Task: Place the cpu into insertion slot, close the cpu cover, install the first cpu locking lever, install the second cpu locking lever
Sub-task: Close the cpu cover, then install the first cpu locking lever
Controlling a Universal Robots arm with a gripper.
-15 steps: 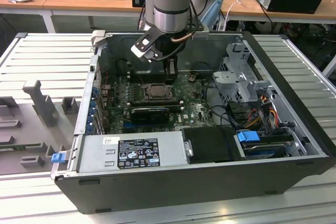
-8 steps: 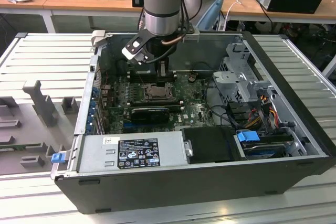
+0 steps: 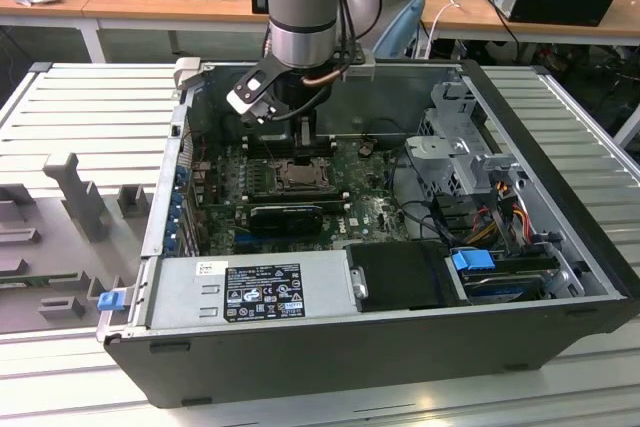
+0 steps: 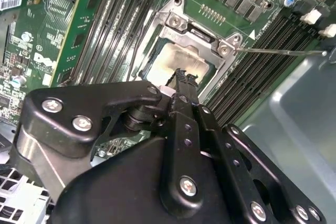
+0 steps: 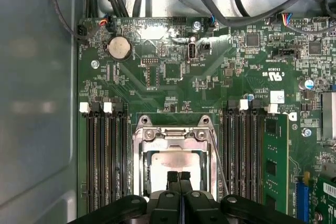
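Observation:
The cpu (image 5: pixel 170 160), a pale silvery square, lies in the insertion slot (image 3: pixel 297 175) on the green motherboard. The cpu cover (image 5: pixel 173 136) is down around it, and the chip (image 4: pixel 184 59) shows through the cover's (image 4: pixel 202 34) window. My gripper (image 5: pixel 179 174) is shut with nothing between its fingers, and its tips (image 4: pixel 181 73) hang right over the chip's face; I cannot tell whether they touch it. In the exterior view the gripper (image 3: pixel 305 139) stands just above the socket. A thin metal locking lever (image 5: pixel 218 161) runs along one side of the socket, and its rod (image 4: pixel 278 52) sticks out over the memory slots.
Black memory slots (image 5: pixel 105 161) flank the socket on both sides. Cables (image 5: pixel 210 3) hang over one edge of the board. The case walls (image 3: pixel 330 347), a power supply (image 3: pixel 250 292) and a drive cage (image 3: pixel 465 152) hem in the board.

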